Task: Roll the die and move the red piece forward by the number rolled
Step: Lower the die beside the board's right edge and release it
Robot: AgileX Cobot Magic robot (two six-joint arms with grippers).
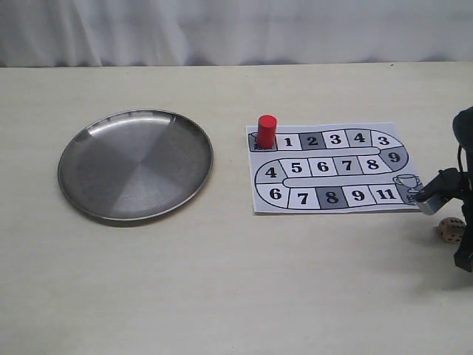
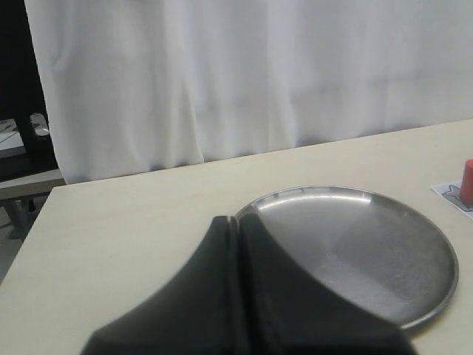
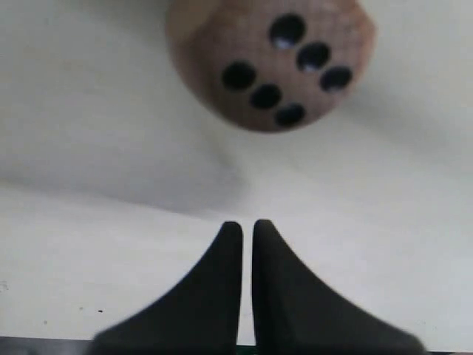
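Note:
The die (image 1: 451,230), a pale wooden cube with black pips, lies on the table at the far right, just off the board's lower right corner. In the right wrist view the die (image 3: 270,63) sits just ahead of my right gripper (image 3: 247,224), which is shut and holds nothing; a face with several pips shows. The right gripper (image 1: 464,255) hangs beside the die at the frame edge. The red piece (image 1: 266,131) stands upright on the start square, left of square 1. My left gripper (image 2: 238,220) is shut and empty near the plate's rim; the red piece (image 2: 468,181) peeks in at the edge.
A round steel plate (image 1: 89,196) lies left of centre, with nothing in it; the same plate (image 2: 414,314) fills part of the left wrist view. The paper game board (image 1: 260,203) with numbered squares lies right of it. A white curtain hangs behind the table.

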